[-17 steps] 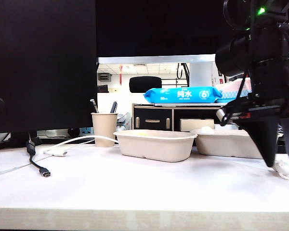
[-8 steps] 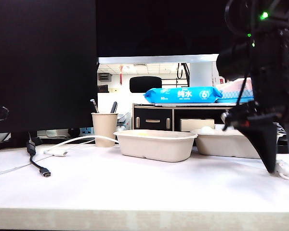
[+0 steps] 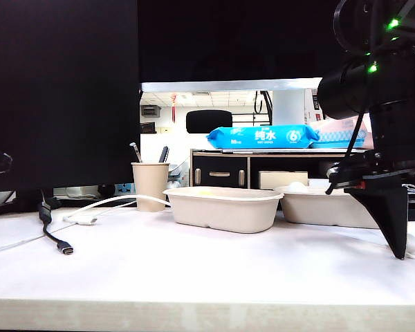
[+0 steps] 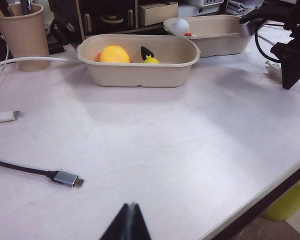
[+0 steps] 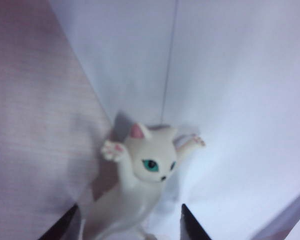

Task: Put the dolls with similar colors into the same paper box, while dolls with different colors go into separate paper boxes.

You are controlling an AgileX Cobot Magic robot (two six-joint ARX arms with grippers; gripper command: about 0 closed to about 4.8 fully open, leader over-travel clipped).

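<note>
Right tool open over white cat figure (left tool shut)

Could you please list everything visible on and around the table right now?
near tray: one, beige, mid-table
far tray: one, beige, behind it
yellow duck: one, yellow, near tray
black-eared figure: one, yellow, near tray
round-headed figure: one, white, far tray
cat figure: one, white, on the table outside the trays
cup: one, beige, left of the trays
white cable: one, table's left
black cable: one, table's left
wipes pack: one, blue, shelf behind
left gripper: jaws shut, above table front
right gripper: jaws open, astride the cat figure
</note>
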